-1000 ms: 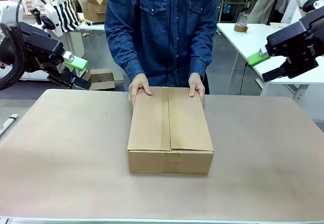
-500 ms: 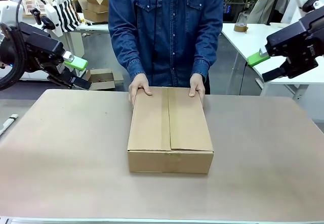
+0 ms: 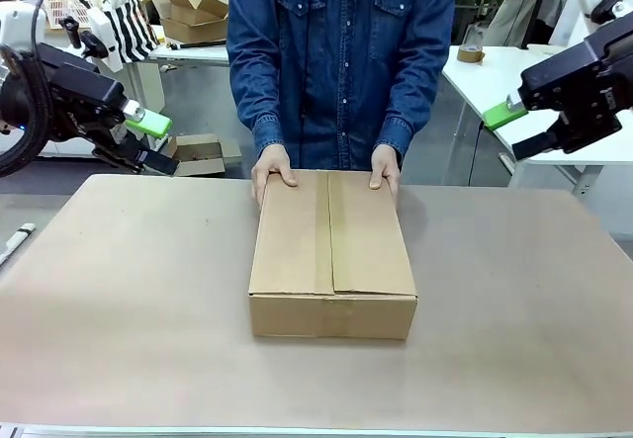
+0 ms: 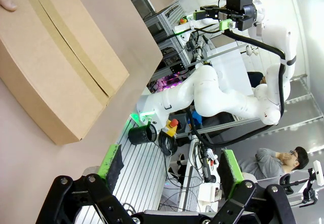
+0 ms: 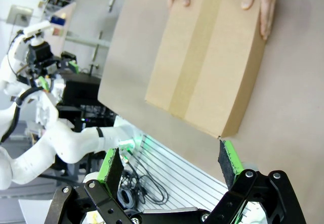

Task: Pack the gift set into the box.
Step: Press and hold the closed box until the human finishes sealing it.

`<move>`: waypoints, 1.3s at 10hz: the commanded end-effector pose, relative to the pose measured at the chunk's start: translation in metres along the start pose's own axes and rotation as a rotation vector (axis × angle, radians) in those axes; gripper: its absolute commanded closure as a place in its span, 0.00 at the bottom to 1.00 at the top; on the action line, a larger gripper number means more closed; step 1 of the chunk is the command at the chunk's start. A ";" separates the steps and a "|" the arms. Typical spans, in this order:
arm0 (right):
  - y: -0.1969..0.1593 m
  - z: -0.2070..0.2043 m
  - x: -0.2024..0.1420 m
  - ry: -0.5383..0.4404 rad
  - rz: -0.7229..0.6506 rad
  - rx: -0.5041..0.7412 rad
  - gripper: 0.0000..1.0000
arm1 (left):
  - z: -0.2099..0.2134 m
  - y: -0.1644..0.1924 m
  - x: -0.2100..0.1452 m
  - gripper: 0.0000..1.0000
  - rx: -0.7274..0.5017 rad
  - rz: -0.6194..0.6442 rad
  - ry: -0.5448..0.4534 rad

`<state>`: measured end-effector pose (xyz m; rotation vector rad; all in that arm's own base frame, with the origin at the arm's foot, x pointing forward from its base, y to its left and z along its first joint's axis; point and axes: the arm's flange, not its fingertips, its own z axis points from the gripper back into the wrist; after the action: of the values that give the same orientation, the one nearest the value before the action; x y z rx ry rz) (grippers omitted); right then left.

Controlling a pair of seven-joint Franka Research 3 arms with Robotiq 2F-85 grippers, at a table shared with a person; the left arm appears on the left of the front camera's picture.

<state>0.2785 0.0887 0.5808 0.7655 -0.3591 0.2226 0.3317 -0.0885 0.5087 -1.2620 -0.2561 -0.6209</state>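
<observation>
The box (image 3: 331, 250) lies in the middle of the table with its top flaps folded shut. It is plain brown cardboard with a seam down its length. A person stands at the far side with the left hand (image 3: 272, 169) and right hand (image 3: 384, 166) resting on the box's far end. The gift set is out of view. My left gripper (image 3: 153, 143) hangs open above the table's far left corner, well away from the box (image 4: 55, 67). My right gripper (image 3: 516, 130) hangs open high at the right, also apart from the box (image 5: 207, 67). Nothing sits between the left gripper's (image 4: 171, 163) fingers or the right gripper's (image 5: 170, 164) fingers.
The tan table (image 3: 119, 309) has wide bare areas on both sides of the box and in front of it. A small white object (image 3: 15, 240) lies at the left edge. A white side table (image 3: 514, 82) carrying a tape roll (image 3: 471, 54) stands behind at the right.
The person's body has shifted slightly to the right. The hands, the box and both grippers stay where they were.
</observation>
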 end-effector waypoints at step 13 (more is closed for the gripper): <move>0.002 -0.071 0.015 -0.037 1.311 0.289 0.00 | -0.059 -0.022 -0.003 0.00 0.171 -0.882 0.039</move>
<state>0.2987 0.1442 0.5447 0.8704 -0.7205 1.3960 0.3075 -0.1464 0.5096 -0.9180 -0.8403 -1.3420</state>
